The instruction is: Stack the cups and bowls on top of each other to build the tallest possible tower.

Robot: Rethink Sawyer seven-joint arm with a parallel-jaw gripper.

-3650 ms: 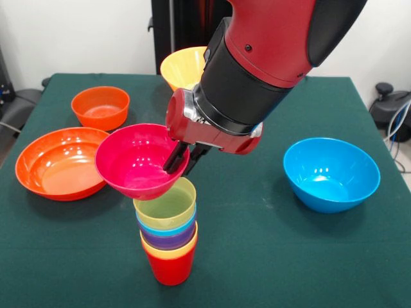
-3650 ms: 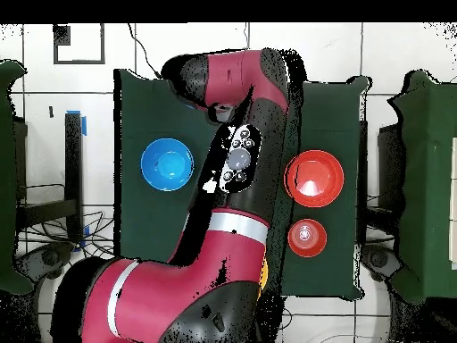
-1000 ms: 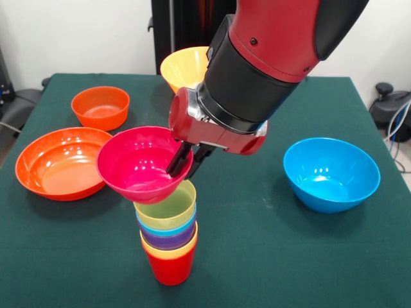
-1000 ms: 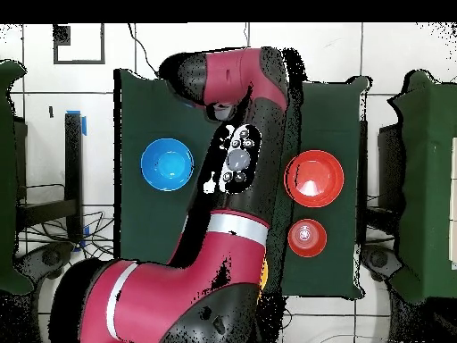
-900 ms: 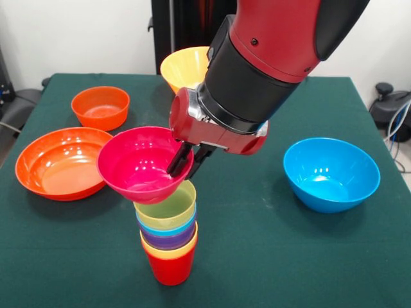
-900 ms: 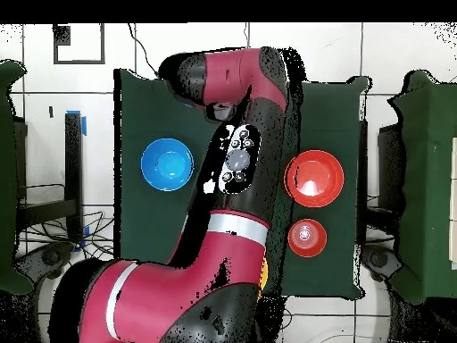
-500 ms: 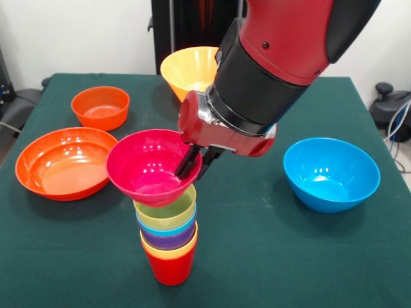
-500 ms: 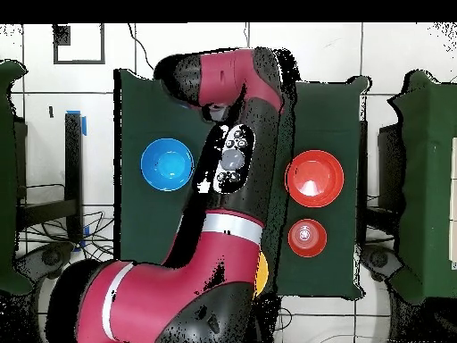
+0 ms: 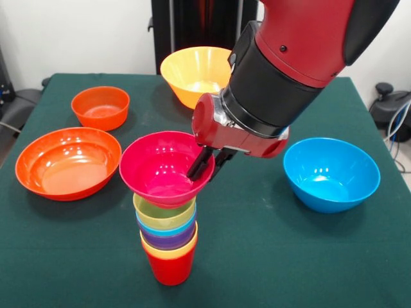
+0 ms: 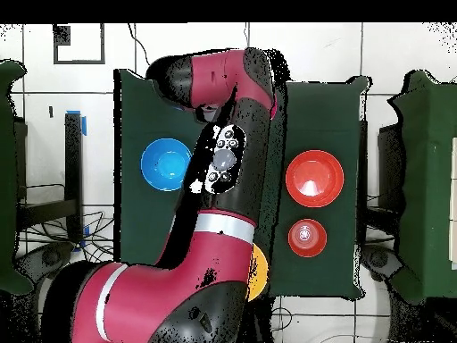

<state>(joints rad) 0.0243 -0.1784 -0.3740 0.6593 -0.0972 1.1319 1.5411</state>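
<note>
- Tower (image 9: 168, 237) of nested cups stands near the table's front edge, red cup at the base; the magenta-pink bowl (image 9: 160, 168) is held just over its top cup, not yet resting on it;
- I see the gripper (image 9: 210, 165) pinching the bowl's right rim, one finger inside, one outside;
- I judge the step is placing this bowl; next I must centre it, lower it, release gently, lift straight;
- the blue bowl (image 9: 331, 173), large yellow-orange bowl (image 9: 192, 72), wide orange bowl (image 9: 64, 160) and small orange bowl (image 9: 100, 106) wait apart.
</note>
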